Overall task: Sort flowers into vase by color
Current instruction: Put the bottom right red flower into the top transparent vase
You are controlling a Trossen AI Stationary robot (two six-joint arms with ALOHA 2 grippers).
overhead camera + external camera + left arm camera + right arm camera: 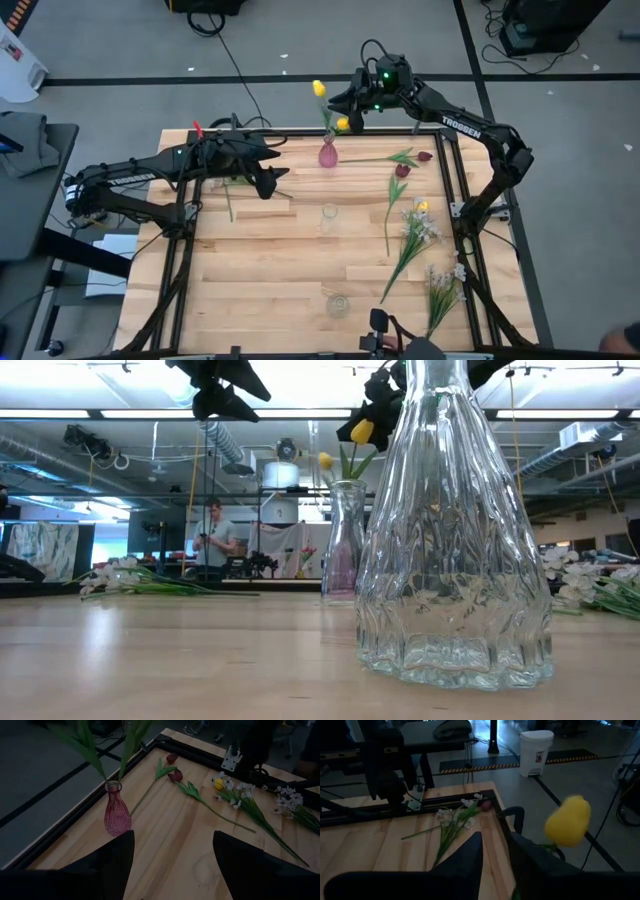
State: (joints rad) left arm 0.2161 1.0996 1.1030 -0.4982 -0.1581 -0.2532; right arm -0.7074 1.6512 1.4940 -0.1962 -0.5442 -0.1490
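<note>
A pink vase point(328, 153) stands at the table's far edge with two yellow tulips in it, one tall point(319, 88) and one lower point(342, 124). My right gripper point(495, 845) hovers above the vase beside the lower tulip's head point(567, 820), fingers a little apart with nothing seen between them. My left gripper point(172, 865) hangs open over the table to the left of the vase point(116, 815). Two dark red tulips point(402, 172) and sprays of white blossoms point(420, 230) lie flat on the right side, with a yellow tulip point(422, 205) among them. My right gripper comes at the lower yellow tulip roughly level, from the table's right. The tulip's head stands outside one finger point(530, 865), and that finger hides the stem point(547, 847). I cannot tell whether finger and stem touch.
Two clear glass vases stand mid-table point(329, 215) and near the front edge point(338, 303); the front one fills the low view point(455, 560). A loose green stem point(228, 200) lies under my left arm. A person point(213, 538) stands far behind the table.
</note>
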